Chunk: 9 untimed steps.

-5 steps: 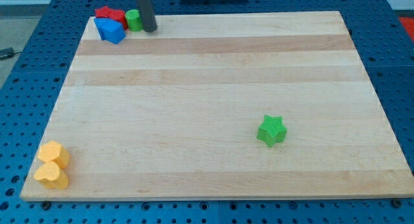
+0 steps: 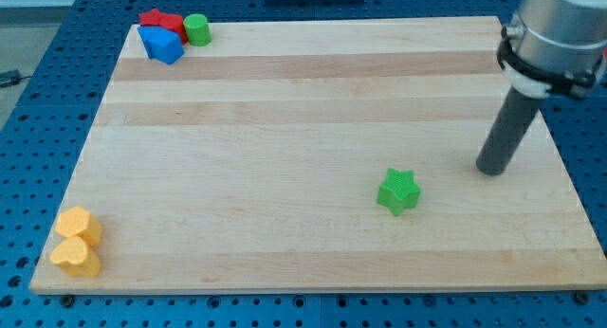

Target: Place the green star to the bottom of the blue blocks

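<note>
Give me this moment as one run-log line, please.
my tip: right of green star, apart | blue blocks: top-left corner

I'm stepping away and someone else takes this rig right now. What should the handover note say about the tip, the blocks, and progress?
My tip rests on the board, to the view's right of the green star and slightly above it, apart from it.
The blue blocks sit at the view's top left corner, packed with the red blocks and the green cylinder.
Two yellow blocks lie at the bottom left.
Done: nothing yet; the star lies far from the blue blocks.
Left: push the star leftward across the board to just below the blue blocks.
</note>
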Tool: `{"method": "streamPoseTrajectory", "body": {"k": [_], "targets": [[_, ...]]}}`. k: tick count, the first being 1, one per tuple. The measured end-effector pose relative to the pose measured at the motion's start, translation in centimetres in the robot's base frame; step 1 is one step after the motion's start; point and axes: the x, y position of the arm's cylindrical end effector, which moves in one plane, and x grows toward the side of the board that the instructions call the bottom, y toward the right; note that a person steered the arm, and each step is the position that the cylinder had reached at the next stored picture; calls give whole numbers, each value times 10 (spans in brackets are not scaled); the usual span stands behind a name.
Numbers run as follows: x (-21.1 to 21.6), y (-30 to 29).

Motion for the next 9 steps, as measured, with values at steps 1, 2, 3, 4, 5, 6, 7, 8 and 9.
{"method": "streamPoseTrajectory", "body": {"k": [1, 2, 3, 4, 5, 6, 7, 8, 9], "targets": [[25, -27], [45, -46], [44, -73], [39, -97], [22, -111], [3, -126], [3, -157], [23, -166], [54, -167]]}}
